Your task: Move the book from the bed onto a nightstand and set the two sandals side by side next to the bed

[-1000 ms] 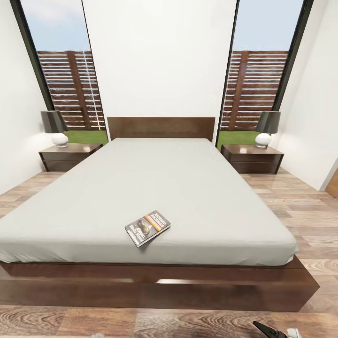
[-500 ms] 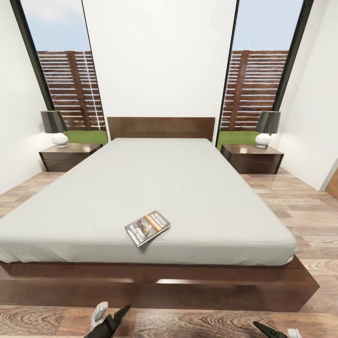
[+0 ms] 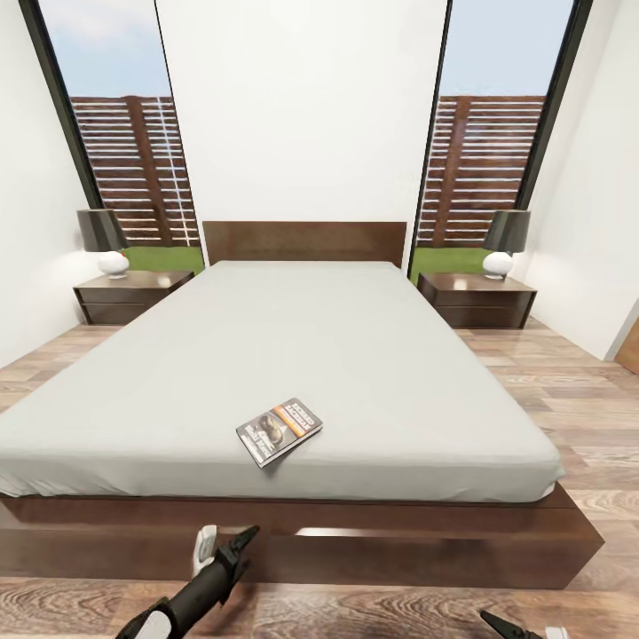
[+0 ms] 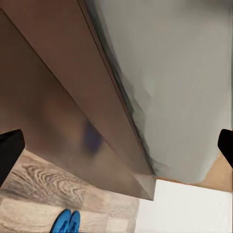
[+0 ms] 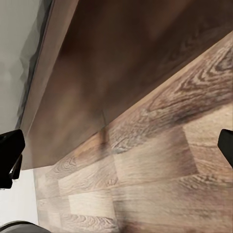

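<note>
The left claw (image 3: 222, 546), jaws apart and empty, hangs before the bed's frame, pointing up toward the mattress. The book (image 3: 279, 430) lies flat just beyond and slightly right of it, near the bed's (image 3: 355, 355) foot edge, long axis diagonal. The right claw (image 3: 519, 628), also apart, sits farther off. Blue sandals (image 4: 67, 222) lie on the floor.

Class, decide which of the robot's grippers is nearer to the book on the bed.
Left. The left gripper is raised before the bed frame, just below-left of the book; the right gripper sits low, far to its right.
</note>
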